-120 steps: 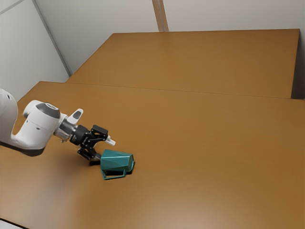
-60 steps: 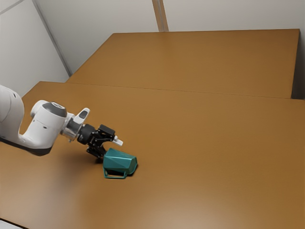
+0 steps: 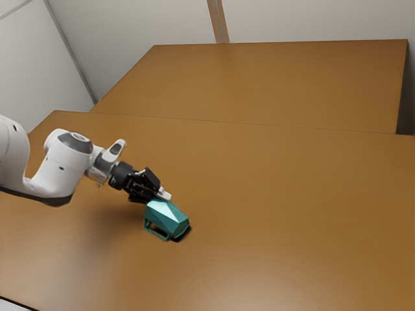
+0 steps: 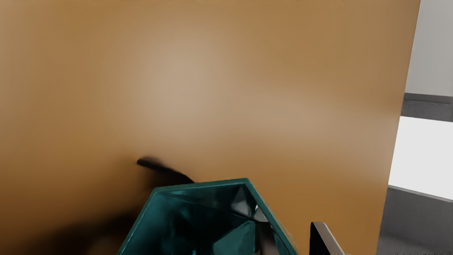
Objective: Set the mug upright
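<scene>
The teal faceted mug [image 3: 167, 219] is tipped over and slanting on the table in the exterior view, its mouth toward my gripper [image 3: 160, 196] and its handle [image 3: 155, 232] toward the view's lower left. In the wrist view the mug [image 4: 201, 184] shows its open mouth. One finger of my gripper [image 4: 291, 226] is inside the mug and the other stands outside, with the mug's wall between them. Table surface shows between the outer finger and the wall, so the gripper is open. The inner finger is partly hidden by the rim.
The brown table [image 3: 279, 194] stretches around the mug, with a second brown surface [image 3: 279, 84] behind it. Pale walls [image 3: 155, 19] stand beyond. In the wrist view a table edge runs past the outer finger's side.
The mug has turned and tilted, its base end swinging slightly toward the exterior view's lower right. My hand has moved toward the view's right and rotated, and its fingers stand closer together.
</scene>
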